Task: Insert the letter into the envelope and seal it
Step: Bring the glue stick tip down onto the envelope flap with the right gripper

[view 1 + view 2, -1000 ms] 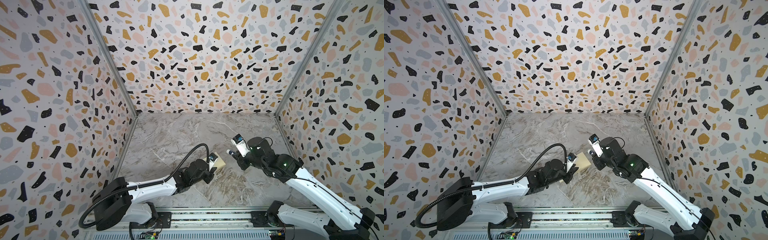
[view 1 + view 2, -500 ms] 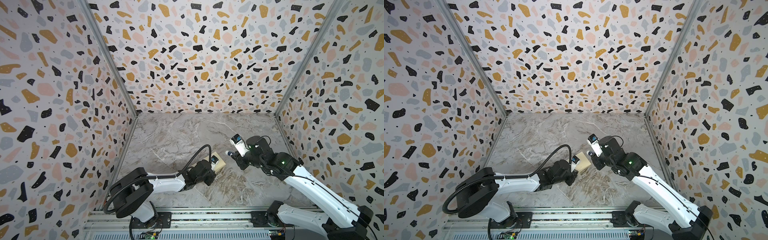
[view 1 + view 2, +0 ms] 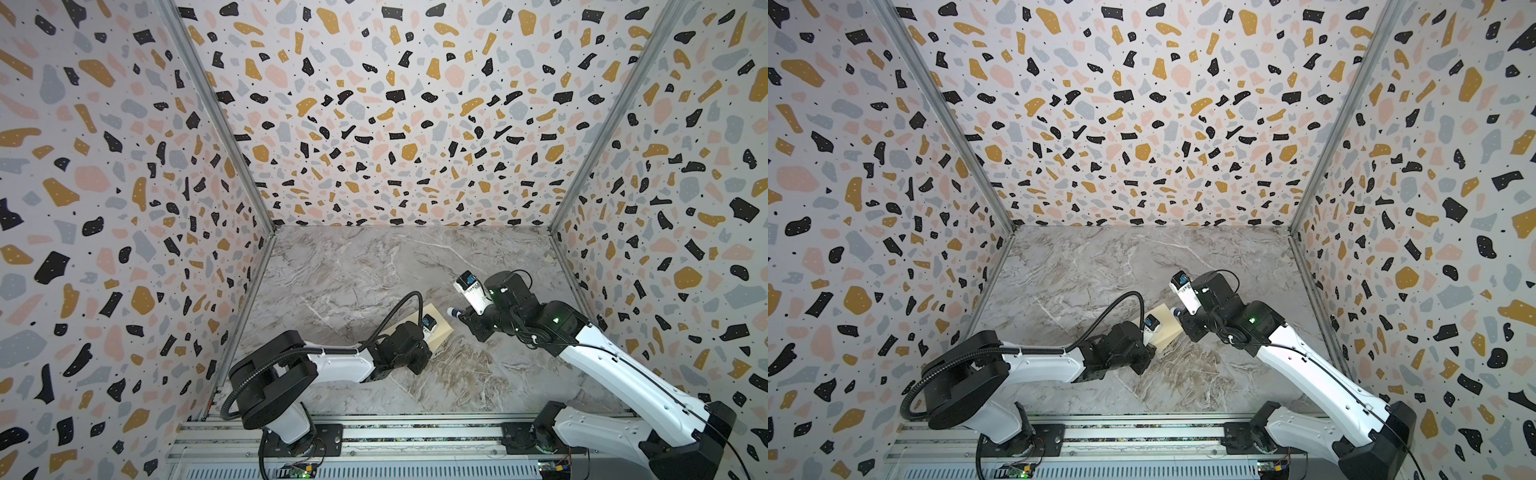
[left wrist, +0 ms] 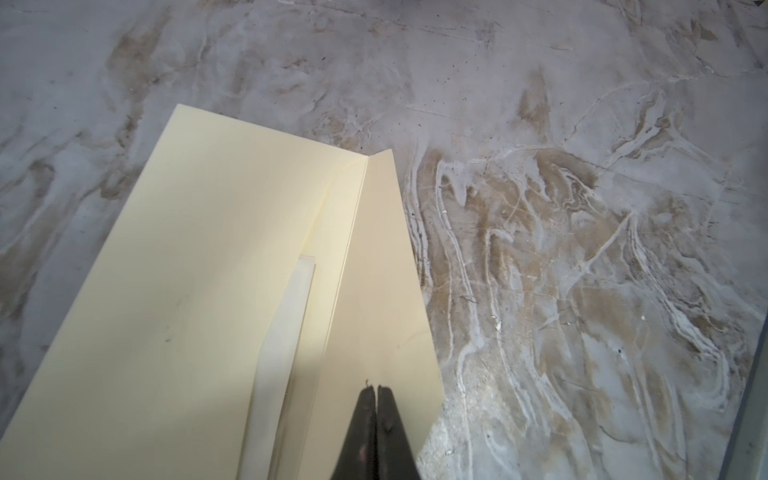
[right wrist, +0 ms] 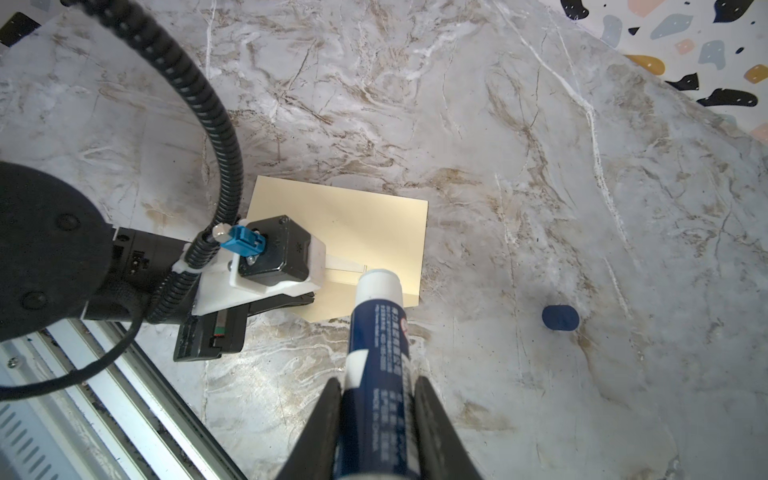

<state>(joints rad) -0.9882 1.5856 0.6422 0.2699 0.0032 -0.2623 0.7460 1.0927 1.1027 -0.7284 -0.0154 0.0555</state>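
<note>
Envelope (image 4: 187, 270) lies flat on the counter (image 5: 498, 145), flap (image 4: 382, 270) open. Left gripper (image 4: 376, 390): jaws fully closed, tips on the flap; can't tell whether they pinch it or just press. Right gripper (image 5: 376, 386): jaws narrow, clamped on a glue stick (image 5: 376, 332), its white end over the envelope's edge by the flap. Blue cap (image 5: 560, 317) sits on the counter, well apart from the envelope.

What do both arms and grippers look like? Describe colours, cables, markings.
White shells, black joints on left arm and right arm. A black corrugated hose loops to the left wrist's camera with a blue plug. A green light glows on the right arm. Black tapered fingers on left gripper and right gripper.
</note>
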